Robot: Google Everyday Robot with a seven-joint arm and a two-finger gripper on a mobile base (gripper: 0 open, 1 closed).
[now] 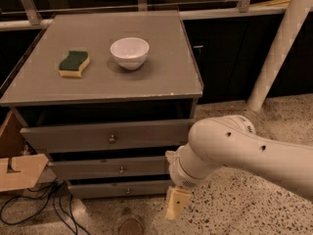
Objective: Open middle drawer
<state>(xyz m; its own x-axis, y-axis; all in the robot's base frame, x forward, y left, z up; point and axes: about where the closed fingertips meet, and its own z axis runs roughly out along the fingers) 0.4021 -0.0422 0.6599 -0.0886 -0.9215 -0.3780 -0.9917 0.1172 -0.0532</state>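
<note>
middle drawer [93,169] grey, small centre knob [121,169]; claw [176,204] low near right end.

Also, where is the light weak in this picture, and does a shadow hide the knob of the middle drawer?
Camera view: the cabinet top is evenly lit, with a soft shadow under the bowl; the gaps above the drawers are dark, yet the knob of the middle drawer shows; the gripper, low by the right end of the bottom drawer, is well lit.

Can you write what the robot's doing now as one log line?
end effector: low, beside bottom drawer | middle drawer: knob untouched | on top: sponge, white bowl
</note>
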